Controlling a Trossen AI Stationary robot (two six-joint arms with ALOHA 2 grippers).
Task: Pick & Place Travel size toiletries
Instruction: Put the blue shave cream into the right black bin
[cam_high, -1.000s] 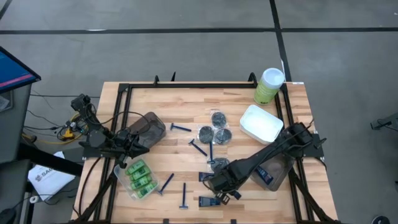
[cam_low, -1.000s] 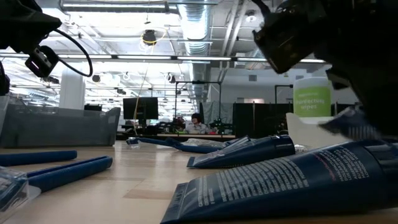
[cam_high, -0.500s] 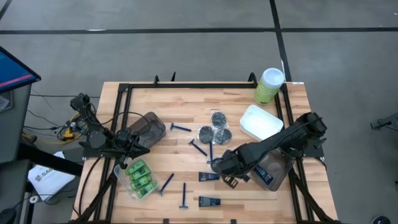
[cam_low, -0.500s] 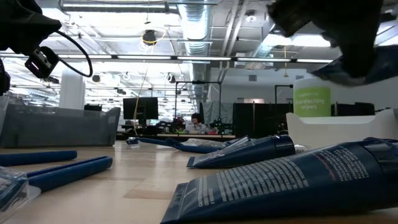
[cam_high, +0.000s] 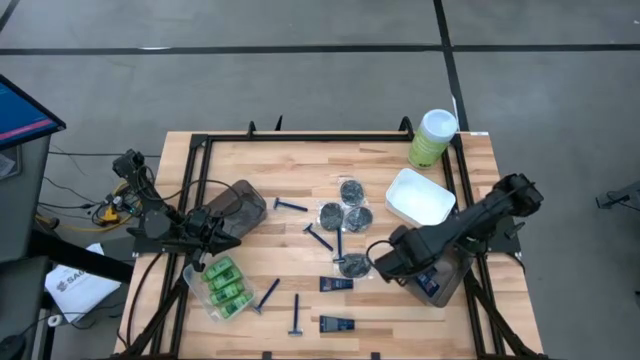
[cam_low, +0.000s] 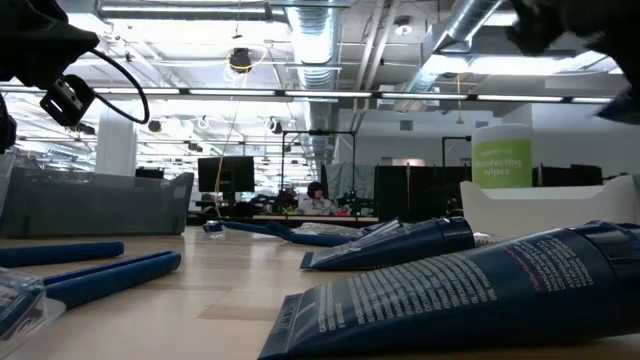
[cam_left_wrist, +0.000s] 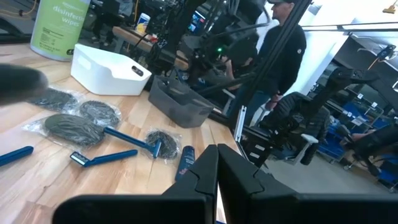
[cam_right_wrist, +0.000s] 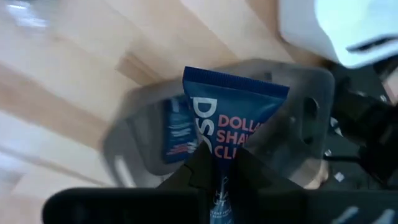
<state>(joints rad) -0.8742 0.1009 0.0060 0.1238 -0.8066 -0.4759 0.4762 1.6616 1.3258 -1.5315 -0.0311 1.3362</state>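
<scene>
Surface (cam_high: 300, 165): wooden top carrying all the toiletries and tubs.
Right arm: reaches in from the right edge; its right claw (cam_right_wrist: 219, 163) hangs above the smoky tub.
Left arm: waits at the left side by another smoky tub (cam_high: 238, 205); the left claw (cam_left_wrist: 217, 171) is pressed together, holding nothing.
Smoky tub (cam_right_wrist: 298, 118): at the right front of the surface, just in front of the white tub (cam_high: 420, 197); one dark-blue tube (cam_right_wrist: 179, 127) already lies inside.
Held tube (cam_right_wrist: 233, 121): the right claw pinches it by its cap end, crimped end pointing down toward the tub.
Loose toiletries: two tubes (cam_high: 336, 284) on the surface near the front, razors (cam_high: 292, 206) scattered about the middle, round dark mesh items in clear wrappers grouped around the middle, green bottles (cam_high: 226, 283) front left.
Step in hand: carrying the tube to the tub, by my reading.
Doing it well: bring the tube's whole length inside the rim, lower it close to the tube already there, then let go so it neither bounces out nor catches the wall.
</scene>
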